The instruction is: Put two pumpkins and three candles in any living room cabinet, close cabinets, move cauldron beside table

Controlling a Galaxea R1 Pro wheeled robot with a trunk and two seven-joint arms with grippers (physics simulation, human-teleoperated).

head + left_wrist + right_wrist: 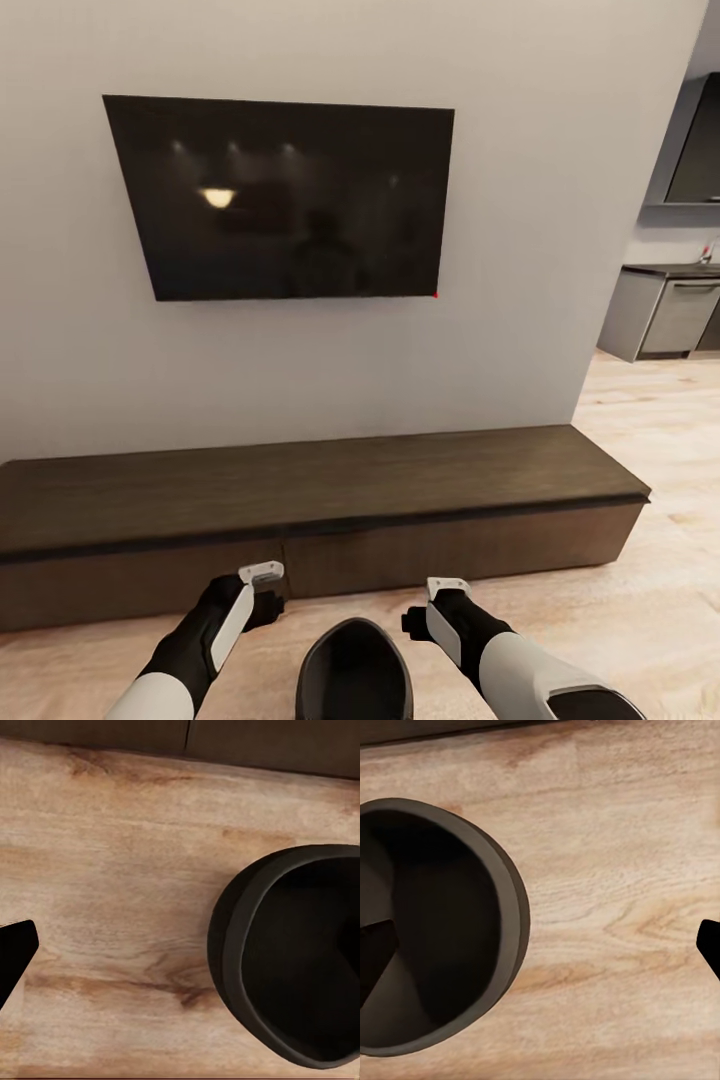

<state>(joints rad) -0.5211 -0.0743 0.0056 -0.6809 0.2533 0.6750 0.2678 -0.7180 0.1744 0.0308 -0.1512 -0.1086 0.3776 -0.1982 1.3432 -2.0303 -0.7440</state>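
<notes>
I'm hanging both grippers, left (pixel 262 574) and right (pixel 448 585), jaws spread and empty, flanking the cauldron (pixel 354 668) on the floor before the closed cabinet (pixel 300 520), judging a two-handed grab comes next.

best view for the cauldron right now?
Right wrist view: the cauldron shows about the right half of its rim and dark inside. Left wrist view cuts it at the frame edge; head view catches just its top, low between the arms.
</notes>
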